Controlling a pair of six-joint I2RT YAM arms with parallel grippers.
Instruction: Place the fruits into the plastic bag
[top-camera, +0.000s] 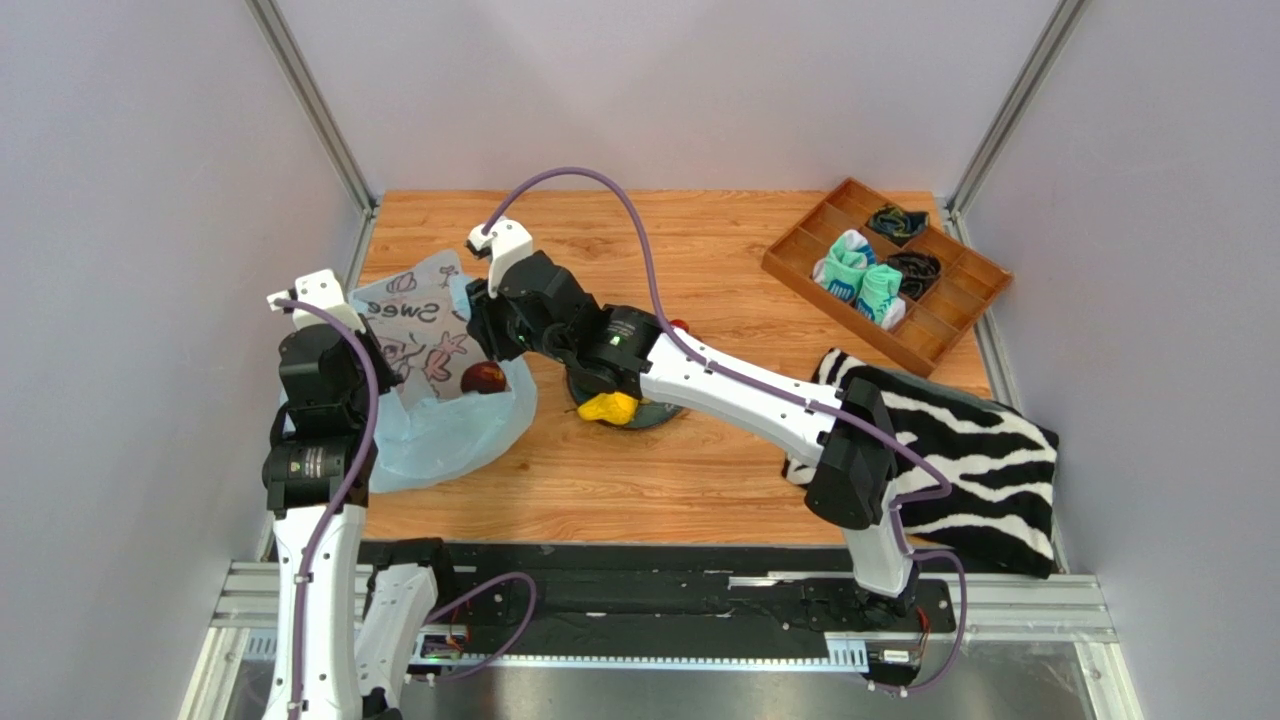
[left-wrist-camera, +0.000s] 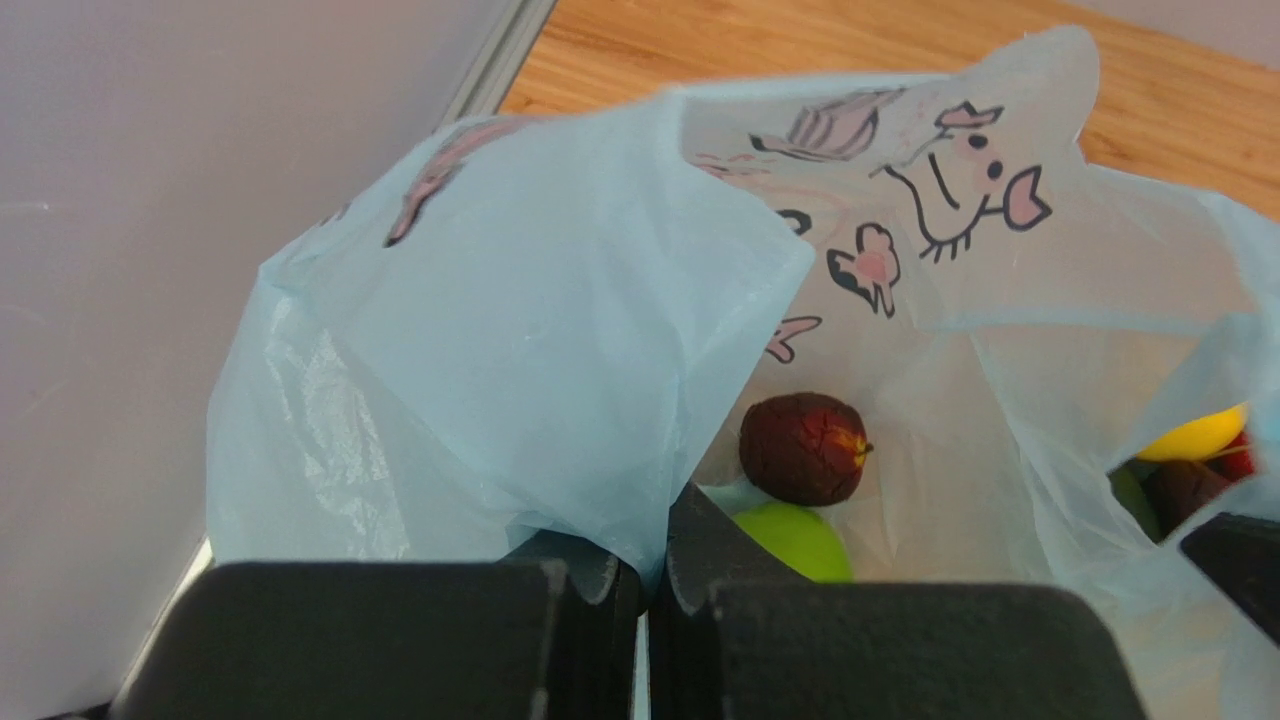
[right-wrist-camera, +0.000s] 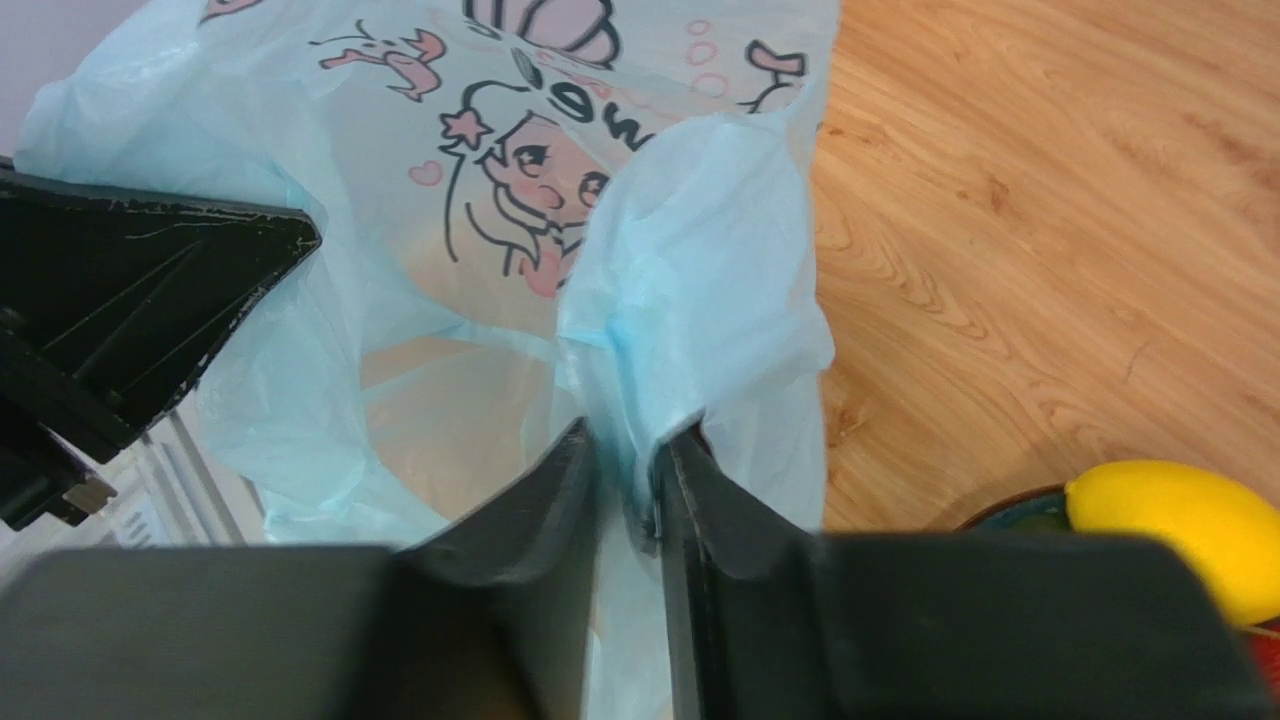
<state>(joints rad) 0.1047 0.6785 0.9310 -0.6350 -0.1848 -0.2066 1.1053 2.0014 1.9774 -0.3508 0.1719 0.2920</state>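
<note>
The pale blue plastic bag (top-camera: 436, 420) stands open at the table's left, held up between both arms. My left gripper (left-wrist-camera: 649, 578) is shut on the bag's near-left rim (left-wrist-camera: 526, 330). Inside lie a dark red-purple fruit (left-wrist-camera: 804, 447) and a bright green apple (left-wrist-camera: 796, 540). Through an opening in the bag a yellow fruit (left-wrist-camera: 1195, 437) shows on the right. My right gripper (right-wrist-camera: 624, 450) stands at the bag's right rim (right-wrist-camera: 706, 300), jaws slightly parted, the film hanging loose in the gap. A yellow lemon (right-wrist-camera: 1187, 518) rests on the dark plate (top-camera: 657, 416) beside the bag.
A wooden tray (top-camera: 950, 335) holding folded socks sits at the back right. A zebra-striped cloth (top-camera: 962, 450) lies at the right, partly under my right arm. Grey walls close in the left, back and right sides. A small red fruit (top-camera: 679, 326) peeks out behind the right arm.
</note>
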